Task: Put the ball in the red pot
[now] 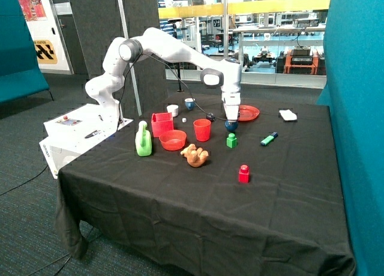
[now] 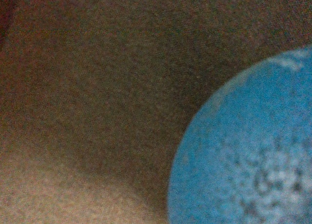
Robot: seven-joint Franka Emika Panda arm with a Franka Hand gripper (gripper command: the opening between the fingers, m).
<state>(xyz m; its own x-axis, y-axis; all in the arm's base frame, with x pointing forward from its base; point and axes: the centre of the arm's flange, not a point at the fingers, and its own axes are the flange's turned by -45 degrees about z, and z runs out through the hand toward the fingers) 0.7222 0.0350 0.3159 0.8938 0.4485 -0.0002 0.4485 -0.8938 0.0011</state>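
Observation:
The dark blue ball [image 1: 231, 126] rests on the black cloth between the red cup [image 1: 202, 130] and the flat red plate [image 1: 247, 113], just behind the green block [image 1: 231, 140]. My gripper [image 1: 231, 120] points straight down and sits right on top of the ball. In the wrist view the ball [image 2: 243, 151] fills one corner, very close to the camera, with dark cloth around it. The red pot [image 1: 161, 123], a square box, stands left of the cup, beside the green bottle [image 1: 143, 139], well apart from the gripper.
A round red bowl [image 1: 173, 140] lies in front of the pot. A brown toy [image 1: 195, 155], a red block [image 1: 243, 174], a green-blue marker [image 1: 269, 139], a small black ball [image 1: 210, 116], two little cups [image 1: 173, 110] and a white object [image 1: 288, 114] are spread over the table.

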